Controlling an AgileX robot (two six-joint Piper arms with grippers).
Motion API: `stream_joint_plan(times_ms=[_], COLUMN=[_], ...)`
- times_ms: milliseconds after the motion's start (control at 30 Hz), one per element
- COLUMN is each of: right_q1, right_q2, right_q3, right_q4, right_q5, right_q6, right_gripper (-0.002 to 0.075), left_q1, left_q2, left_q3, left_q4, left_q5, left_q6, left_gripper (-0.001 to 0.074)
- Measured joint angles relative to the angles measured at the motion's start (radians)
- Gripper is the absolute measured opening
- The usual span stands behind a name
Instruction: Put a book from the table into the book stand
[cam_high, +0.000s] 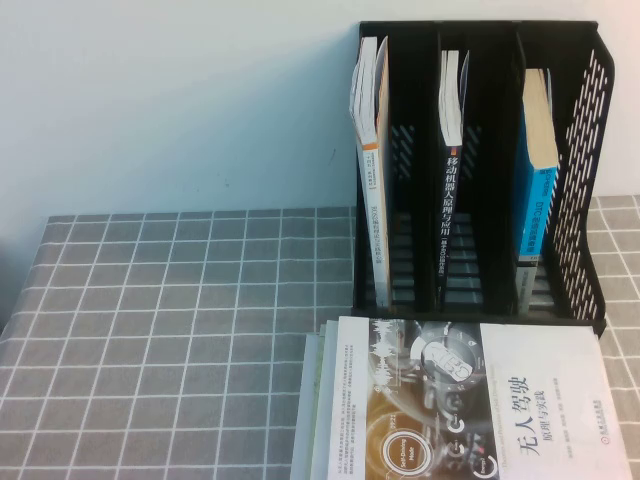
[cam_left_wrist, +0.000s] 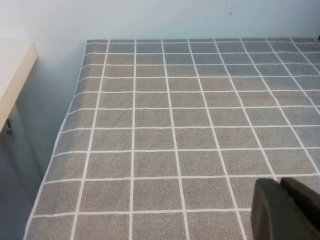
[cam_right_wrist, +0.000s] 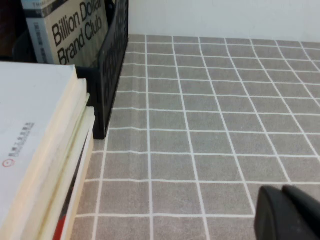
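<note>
The book (cam_high: 470, 400), half white with a black Chinese title and half dark with glowing circles, lies face up on top of a stack at the table's front, just before the black book stand (cam_high: 585, 180). Each of the stand's three slots holds one upright book. In the right wrist view the book's white cover (cam_right_wrist: 30, 120) tops the stack beside the stand's perforated side (cam_right_wrist: 112, 65). My right gripper (cam_right_wrist: 282, 192) hovers shut and empty over the grey grid cloth, to the right of the stack. My left gripper (cam_left_wrist: 281, 185) is shut and empty over bare cloth. Neither gripper shows in the high view.
Other books (cam_high: 318, 400) lie under the book in the stack. A blue-spined book (cam_high: 535, 200) stands in the stand's right slot. The grid-cloth table (cam_high: 180, 330) stretches out left of the stack. In the left wrist view the table's edge (cam_left_wrist: 60, 135) drops beside a pale cabinet (cam_left_wrist: 12, 75).
</note>
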Motion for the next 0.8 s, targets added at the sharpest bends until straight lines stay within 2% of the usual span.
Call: stream_joint_plan(times_ms=[800], right_q1=[0.0], right_q2=[0.0], right_q3=[0.0], right_q4=[0.025], right_q5=[0.0], right_q6=[0.002], right_gripper=[-0.0003], left_q1=[0.0], left_q2=[0.0], left_q3=[0.0], left_q4=[0.0], left_q5=[0.0], left_q6=[0.0], left_gripper=[-0.0003])
